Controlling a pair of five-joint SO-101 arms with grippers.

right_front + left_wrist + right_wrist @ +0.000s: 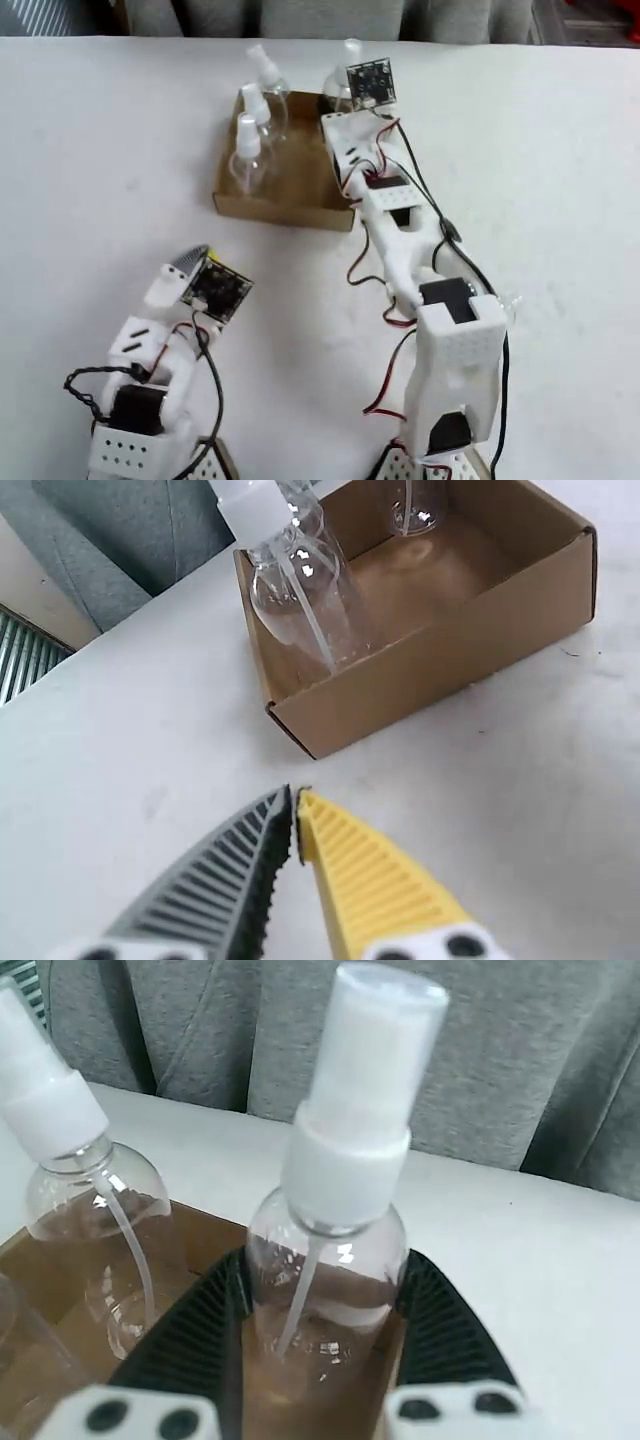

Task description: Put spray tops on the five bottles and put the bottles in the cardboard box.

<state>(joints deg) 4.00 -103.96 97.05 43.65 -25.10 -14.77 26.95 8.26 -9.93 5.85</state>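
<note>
The cardboard box [300, 190] sits at the table's far middle with three clear bottles [250, 150] with white spray tops standing along its left side. My right gripper [320, 1310] is shut on another clear spray-topped bottle [335, 1260], held upright over the box's far right corner [345, 85]. A neighbouring bottle [95, 1210] stands in the box beside it. My left gripper [297, 820] is shut and holds nothing, near the table's front left [190, 265], short of the box [430, 670].
Red and black cables [375, 270] trail along the right arm over the table. A grey curtain [500, 1060] hangs behind the table's far edge. Open white tabletop [100, 150] lies left of the box.
</note>
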